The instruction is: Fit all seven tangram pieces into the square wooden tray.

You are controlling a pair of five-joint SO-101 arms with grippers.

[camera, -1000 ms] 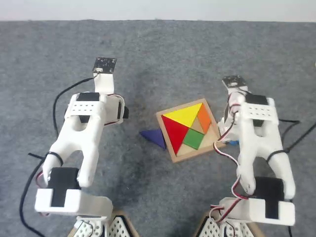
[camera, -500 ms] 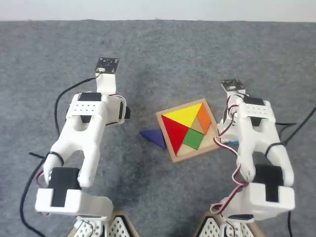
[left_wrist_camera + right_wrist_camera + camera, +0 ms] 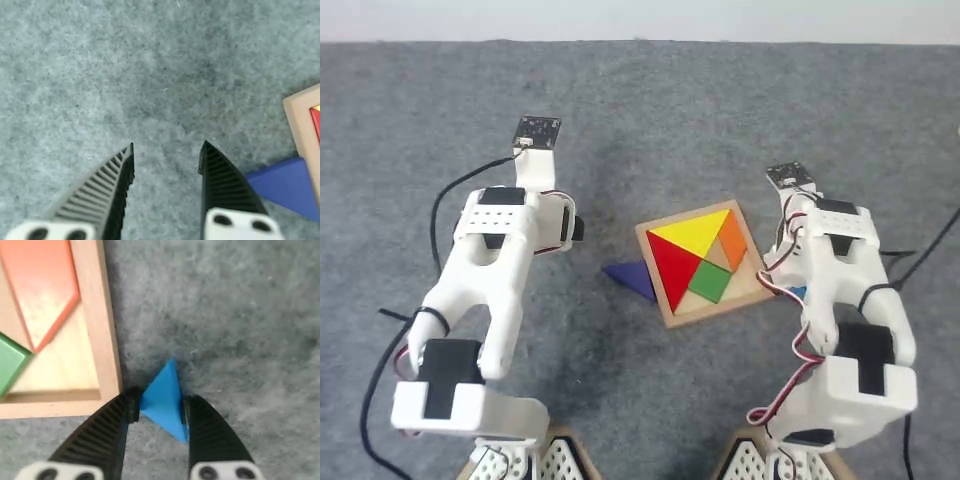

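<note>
A: Tray status at this entry?

B: Five pieces sat in the square wooden tray (image 3: 720,309): yellow triangle (image 3: 695,236), red triangle (image 3: 672,268), orange piece (image 3: 733,238), green square (image 3: 711,281) and small plain-wood triangle. The corner nearest the right arm was bare wood.

A: Outside the tray?

B: Two counted. The dark blue piece (image 3: 632,277) lay on the grey carpet (image 3: 150,75), against or just beside the rim on the left arm's side. The light blue triangle (image 3: 165,396) lay just off the opposite corner.

A: Grippers?

B: The right gripper (image 3: 159,407) was clamped on the light blue triangle, one finger on each side. The left gripper (image 3: 167,150) was about half open above the carpet and held nothing. The dark blue piece was just beside it.

A: Progress?

B: Judged a little past halfway. The gripped triangle probably goes in next, and the dark blue piece was untouched.
</note>
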